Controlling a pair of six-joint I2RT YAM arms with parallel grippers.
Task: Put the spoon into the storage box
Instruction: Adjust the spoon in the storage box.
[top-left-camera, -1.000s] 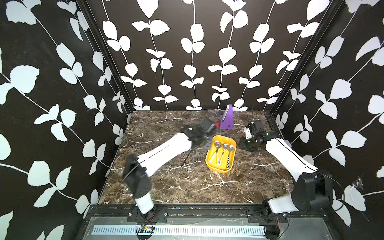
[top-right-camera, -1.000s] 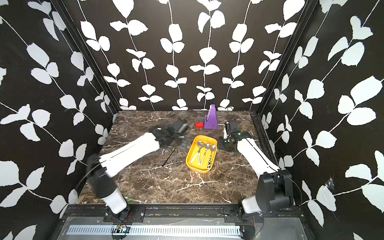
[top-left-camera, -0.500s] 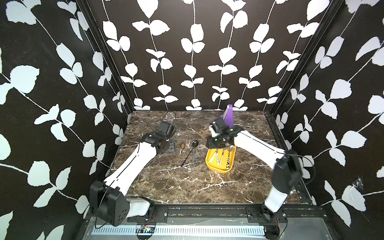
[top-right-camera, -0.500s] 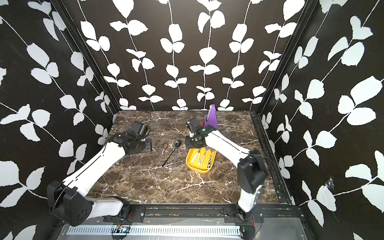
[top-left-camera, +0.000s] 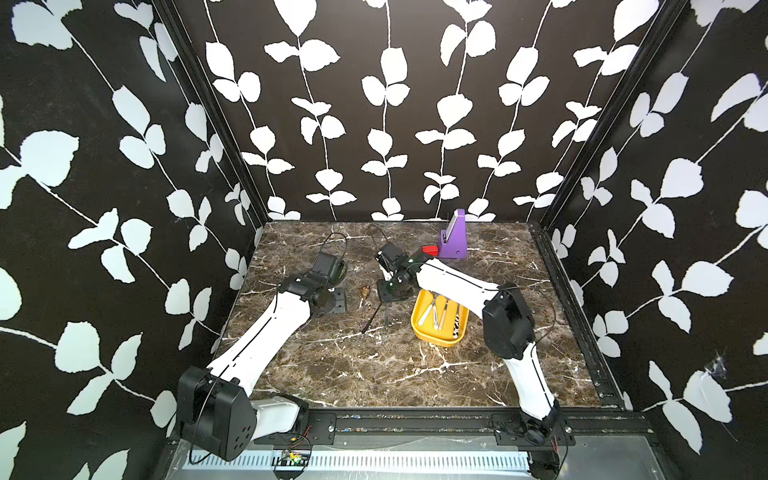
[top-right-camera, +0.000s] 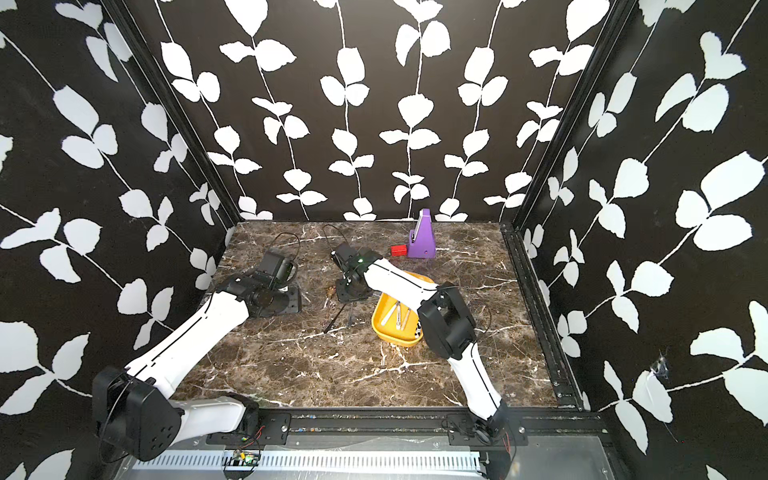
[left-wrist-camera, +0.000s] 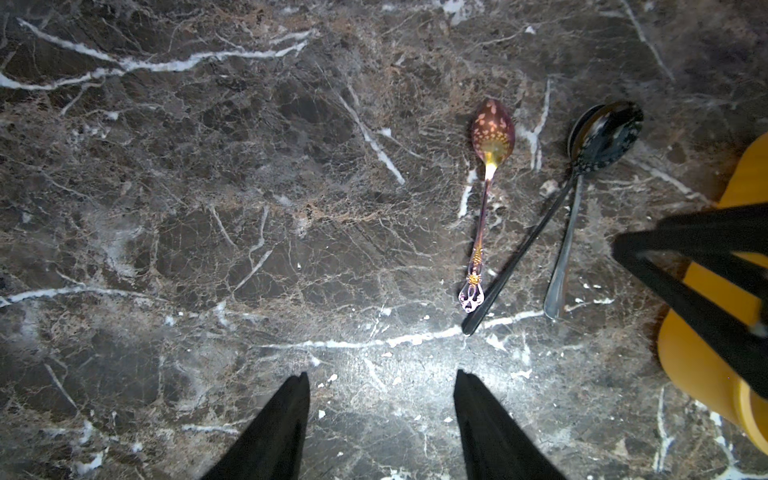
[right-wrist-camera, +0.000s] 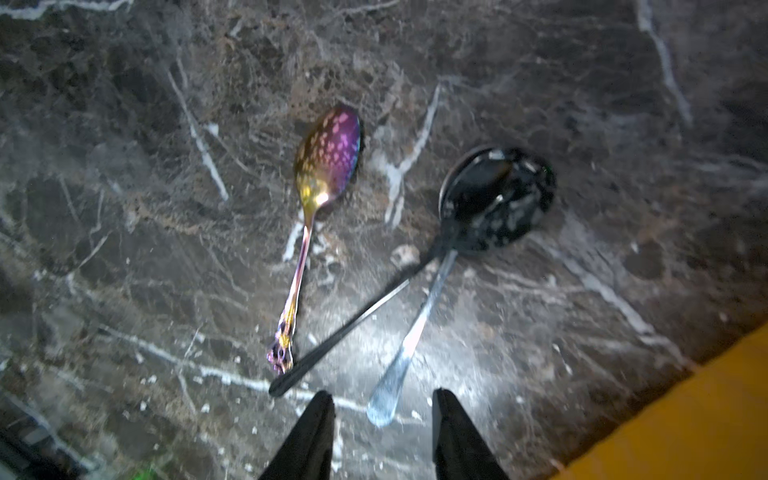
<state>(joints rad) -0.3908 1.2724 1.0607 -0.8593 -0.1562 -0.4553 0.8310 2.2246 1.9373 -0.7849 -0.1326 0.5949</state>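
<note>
Spoon (right-wrist-camera: 419, 320) with the silver handle lies on the marble, its tip under the gap of the right gripper's (right-wrist-camera: 382, 395) spread, empty jaws, seemingly lined up for a pinch; the storage box (right-wrist-camera: 685, 415) sits just beside them. Left gripper's (left-wrist-camera: 381, 376) jaws, spread and empty, hang over bare marble.

The table (left-wrist-camera: 208, 208) looks like polished brown marble, glossy and white-veined. All metal: an iridescent spoon (left-wrist-camera: 484, 203), mirror-bright; a black spoon (left-wrist-camera: 532, 237), glossy; a steel spoon (left-wrist-camera: 567, 245), shiny. The storage box (left-wrist-camera: 690, 365) is smooth yellow plastic.
</note>
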